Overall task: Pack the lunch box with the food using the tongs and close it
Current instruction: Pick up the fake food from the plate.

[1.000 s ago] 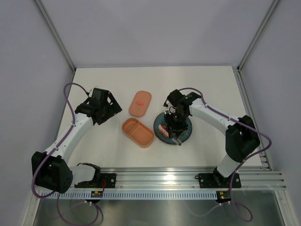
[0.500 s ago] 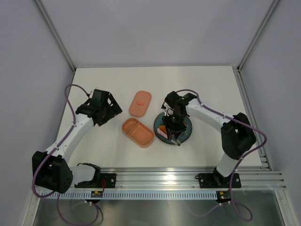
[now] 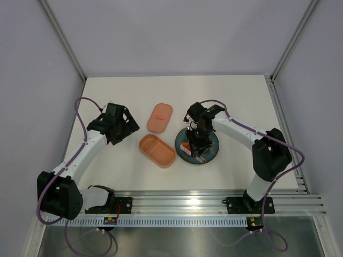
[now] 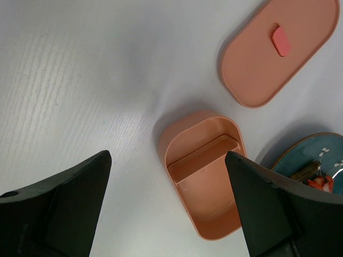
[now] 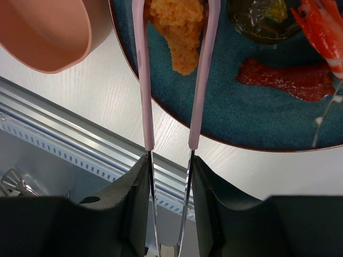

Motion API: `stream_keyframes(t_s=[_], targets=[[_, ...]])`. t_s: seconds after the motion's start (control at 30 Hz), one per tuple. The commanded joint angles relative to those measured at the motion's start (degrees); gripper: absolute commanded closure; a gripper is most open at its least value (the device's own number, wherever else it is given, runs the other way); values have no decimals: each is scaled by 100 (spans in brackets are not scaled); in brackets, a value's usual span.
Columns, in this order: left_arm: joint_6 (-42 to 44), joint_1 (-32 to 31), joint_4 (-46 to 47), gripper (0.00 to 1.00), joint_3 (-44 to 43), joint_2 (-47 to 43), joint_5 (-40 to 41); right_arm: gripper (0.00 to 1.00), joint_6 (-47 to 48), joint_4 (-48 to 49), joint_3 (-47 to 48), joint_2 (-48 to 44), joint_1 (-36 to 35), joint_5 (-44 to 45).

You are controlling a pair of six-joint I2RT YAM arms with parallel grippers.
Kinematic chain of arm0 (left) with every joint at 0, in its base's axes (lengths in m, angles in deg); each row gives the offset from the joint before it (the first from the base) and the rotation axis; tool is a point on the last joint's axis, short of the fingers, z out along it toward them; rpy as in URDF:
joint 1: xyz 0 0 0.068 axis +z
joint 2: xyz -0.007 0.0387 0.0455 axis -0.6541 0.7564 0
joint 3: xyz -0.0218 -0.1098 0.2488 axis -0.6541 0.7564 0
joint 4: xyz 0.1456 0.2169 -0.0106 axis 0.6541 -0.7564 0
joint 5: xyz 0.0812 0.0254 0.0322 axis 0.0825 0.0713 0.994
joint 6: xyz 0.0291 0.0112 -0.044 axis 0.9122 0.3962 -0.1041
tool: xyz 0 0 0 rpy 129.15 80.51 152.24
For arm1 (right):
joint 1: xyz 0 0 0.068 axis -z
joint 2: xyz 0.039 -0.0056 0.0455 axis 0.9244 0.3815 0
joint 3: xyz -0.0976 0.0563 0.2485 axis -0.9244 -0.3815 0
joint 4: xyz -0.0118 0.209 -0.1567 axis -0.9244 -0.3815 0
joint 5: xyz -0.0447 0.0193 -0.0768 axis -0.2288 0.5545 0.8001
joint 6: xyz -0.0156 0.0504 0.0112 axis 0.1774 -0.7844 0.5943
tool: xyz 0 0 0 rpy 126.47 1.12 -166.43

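The lunch box (image 3: 157, 150) lies open, both compartments bare, and its lid (image 3: 159, 117) rests apart behind it. My right gripper (image 5: 170, 160) is shut on the tongs (image 5: 144, 80), whose pink arms stand on either side of an orange piece of food (image 5: 179, 27) on the teal plate (image 5: 257, 115). A flat red piece (image 5: 289, 80), a shrimp (image 5: 321, 32) and a dark piece (image 5: 257, 19) also lie on the plate. My left gripper (image 4: 167, 155) hovers open left of the box (image 4: 206, 187), holding nothing.
The plate (image 3: 211, 153) sits right beside the box's right end. A metal rail (image 5: 80, 144) runs along the table's near edge, just below the tongs' handle. The lid (image 4: 278, 48) shows a small red mark.
My right gripper has stayed almost in place over the plate and squeezed the tongs narrower around the orange piece. The left arm has barely moved.
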Motion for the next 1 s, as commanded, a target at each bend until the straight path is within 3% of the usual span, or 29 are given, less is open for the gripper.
stream_keyframes(t_s=[0.0, 0.23, 0.43, 0.67, 0.97], targets=[[-41, 10, 187, 9, -10, -137, -67, 88, -53, -111, 320, -386, -72, 159], [-6, 11, 160, 9, -37, -181, -14, 97, -194, -234, 654, -632, -80, 370], [-32, 10, 134, 9, -10, -199, 47, 97, -273, -234, 1146, -439, -185, 388], [-50, 81, 90, 9, -54, -295, 91, 96, -510, -24, 2200, 229, -783, 345], [82, 274, -191, 9, -81, -594, 477, 94, -1713, 1382, 2096, 668, -1108, -280]])
